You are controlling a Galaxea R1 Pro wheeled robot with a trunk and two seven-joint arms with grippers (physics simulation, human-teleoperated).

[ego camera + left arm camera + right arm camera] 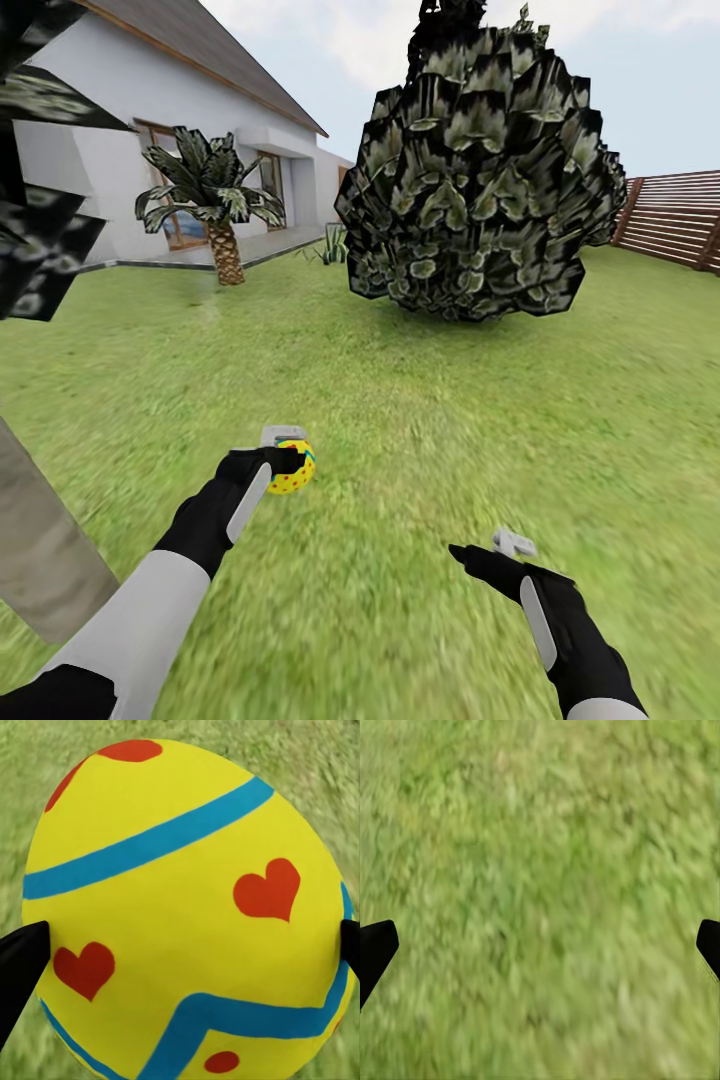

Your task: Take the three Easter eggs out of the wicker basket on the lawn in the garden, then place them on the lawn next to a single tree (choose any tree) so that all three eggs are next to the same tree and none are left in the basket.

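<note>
Open lawn [420,420] ahead; grey trunk [45,560] beside left arm. Left gripper [285,462] clamps Easter egg [293,470]; right gripper [490,550] spread wide, empty.

Easter egg [294,470]: bright yellow, blue band and blue zigzag, red hearts and red dots; lower left of centre in head view, held above grass between left gripper [283,452] fingers, black fingertips pressing both sides.
Lawn [430,420]: mottled green grass, spans middle and lower frame.
Tree trunk [45,545]: thick, pale grey, leaning at lower left edge; dark pale-speckled leaves at upper left.
</note>
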